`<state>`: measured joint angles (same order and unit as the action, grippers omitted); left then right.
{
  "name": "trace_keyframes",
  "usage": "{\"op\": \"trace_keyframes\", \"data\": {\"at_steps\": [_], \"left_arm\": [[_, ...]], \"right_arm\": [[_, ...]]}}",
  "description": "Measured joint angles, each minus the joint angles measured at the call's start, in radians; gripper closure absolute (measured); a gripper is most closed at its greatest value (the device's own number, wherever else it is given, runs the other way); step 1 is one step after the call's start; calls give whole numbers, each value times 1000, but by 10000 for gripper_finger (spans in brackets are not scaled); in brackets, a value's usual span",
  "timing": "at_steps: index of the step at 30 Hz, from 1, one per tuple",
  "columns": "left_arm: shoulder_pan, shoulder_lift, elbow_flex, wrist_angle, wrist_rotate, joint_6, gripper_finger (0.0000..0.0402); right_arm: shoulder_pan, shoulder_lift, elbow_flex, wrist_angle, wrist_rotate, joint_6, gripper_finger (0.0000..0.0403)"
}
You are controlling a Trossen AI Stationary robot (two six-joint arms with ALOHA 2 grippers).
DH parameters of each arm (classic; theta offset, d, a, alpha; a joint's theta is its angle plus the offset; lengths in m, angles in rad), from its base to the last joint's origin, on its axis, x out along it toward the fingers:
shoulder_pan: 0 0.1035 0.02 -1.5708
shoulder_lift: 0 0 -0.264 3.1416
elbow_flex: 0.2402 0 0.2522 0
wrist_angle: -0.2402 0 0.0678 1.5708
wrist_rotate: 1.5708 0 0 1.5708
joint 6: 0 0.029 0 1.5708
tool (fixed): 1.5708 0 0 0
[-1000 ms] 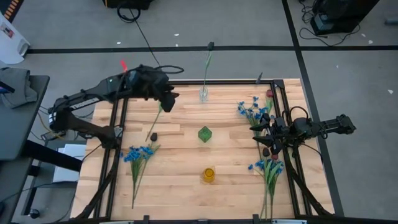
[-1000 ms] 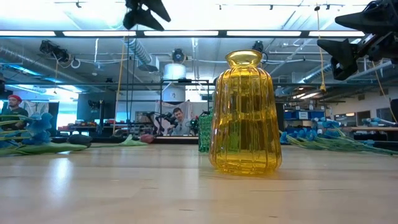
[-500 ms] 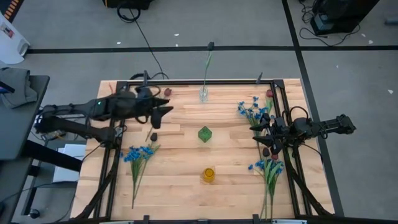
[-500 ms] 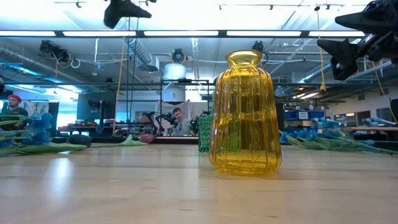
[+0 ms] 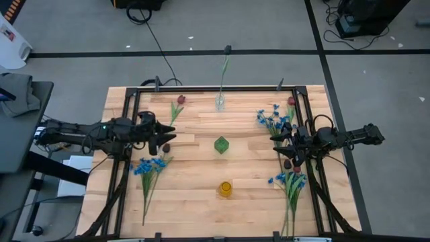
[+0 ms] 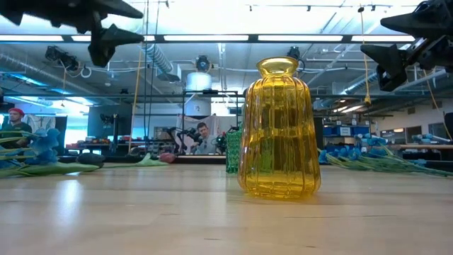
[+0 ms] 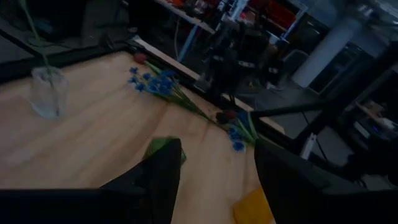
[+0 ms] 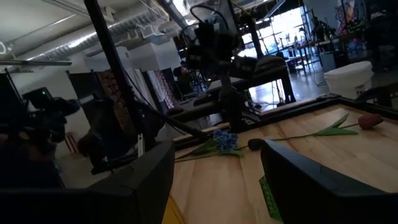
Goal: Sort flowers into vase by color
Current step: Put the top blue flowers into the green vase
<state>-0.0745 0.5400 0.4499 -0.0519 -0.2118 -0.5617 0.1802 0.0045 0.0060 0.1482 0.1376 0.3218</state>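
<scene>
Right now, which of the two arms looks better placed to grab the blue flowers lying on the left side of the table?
The left. Its open left gripper hovers well above and behind that blue spray, while the right gripper waits across the table.

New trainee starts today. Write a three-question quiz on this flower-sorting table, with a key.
1. True or false: the clear vase already holds a stem.
2. Which vase stands nearest the table's front edge? A) green vase B) yellow vase C) clear vase
3. Fill in: the red flower lies on the ____ arm's side.

Key: 1 true; 2 B; 3 left
</scene>
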Motion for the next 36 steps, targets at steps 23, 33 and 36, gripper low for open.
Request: {"op": "trace_keyframes", "data": {"at_steps": [23, 33, 36], "left_arm": [[-60, -30, -310, 465, 22, 113, 193], [-60, -21, -320, 458, 130, 250, 193], [-60, 0, -320, 421, 158, 287, 193]], "right_arm": [[0, 0, 0, 153, 168, 48, 153], [0, 0, 0, 473, 239, 7, 153], [0, 1, 0, 446, 306, -79, 153]]}}
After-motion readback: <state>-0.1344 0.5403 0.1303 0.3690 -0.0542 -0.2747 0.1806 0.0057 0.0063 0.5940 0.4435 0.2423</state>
